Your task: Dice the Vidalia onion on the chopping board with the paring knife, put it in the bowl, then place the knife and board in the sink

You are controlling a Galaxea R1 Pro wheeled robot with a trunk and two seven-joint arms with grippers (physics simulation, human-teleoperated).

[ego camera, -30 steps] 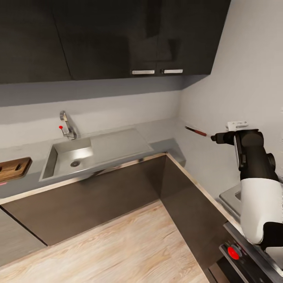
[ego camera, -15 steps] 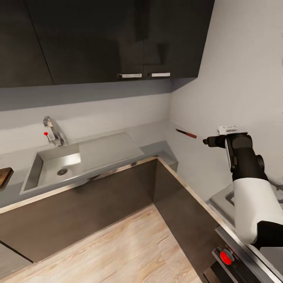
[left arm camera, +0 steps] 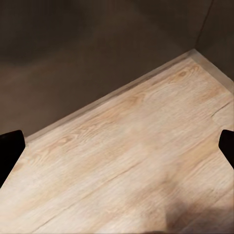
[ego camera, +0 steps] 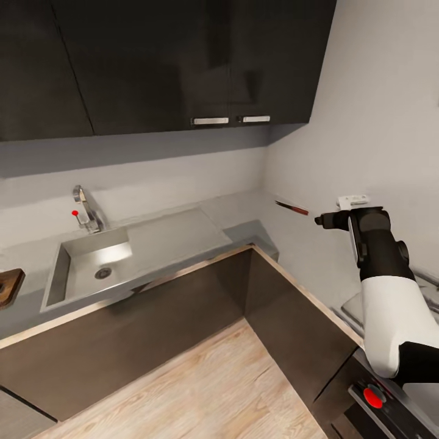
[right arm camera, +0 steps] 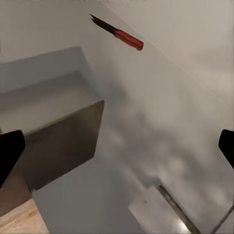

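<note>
The sink (ego camera: 73,274) is set into the grey countertop (ego camera: 244,210) at the left, with its tap (ego camera: 85,210) behind it and only the drain showing in the basin. A corner of the chopping board (ego camera: 8,286) shows at the picture's left edge. The Vidalia onion and the bowl are out of view. A small knife (ego camera: 291,207) (right arm camera: 118,32) with a red handle and dark blade lies near the corner; I cannot tell if it is the paring knife. My right gripper (ego camera: 321,220) (right arm camera: 117,148) is open, a short way from that knife. My left gripper (left arm camera: 117,148) is open above the wood floor.
Dark upper cabinets (ego camera: 183,61) hang over the counter. Dark base cabinets (ego camera: 183,305) form an inside corner around the light wood floor (ego camera: 201,390). A stove with a red knob (ego camera: 372,396) sits at the lower right, under my right arm.
The whole view has swung, so the sink and board sit further left than a second ago. My right arm keeps its pose, its gripper still open and pointed at the red-handled knife.
</note>
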